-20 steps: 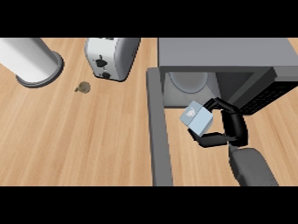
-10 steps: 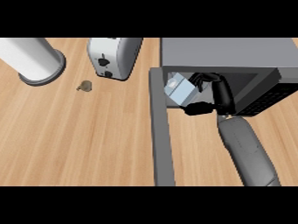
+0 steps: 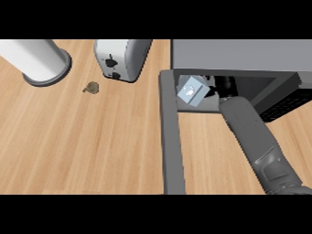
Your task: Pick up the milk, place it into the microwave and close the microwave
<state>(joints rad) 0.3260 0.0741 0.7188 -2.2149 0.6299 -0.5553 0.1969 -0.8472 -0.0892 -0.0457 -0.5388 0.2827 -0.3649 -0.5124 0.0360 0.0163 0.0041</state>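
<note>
A: Where do you see the milk?

B: You find it tilted at the mouth of the microwave, just inside the cavity's left part, just right of the open door that extends toward you.

A: What is the right hand doing?

B: It reaches into the cavity beside the milk; you cannot tell whether its fingers grip. The toaster and white cylinder stand to the left
</note>
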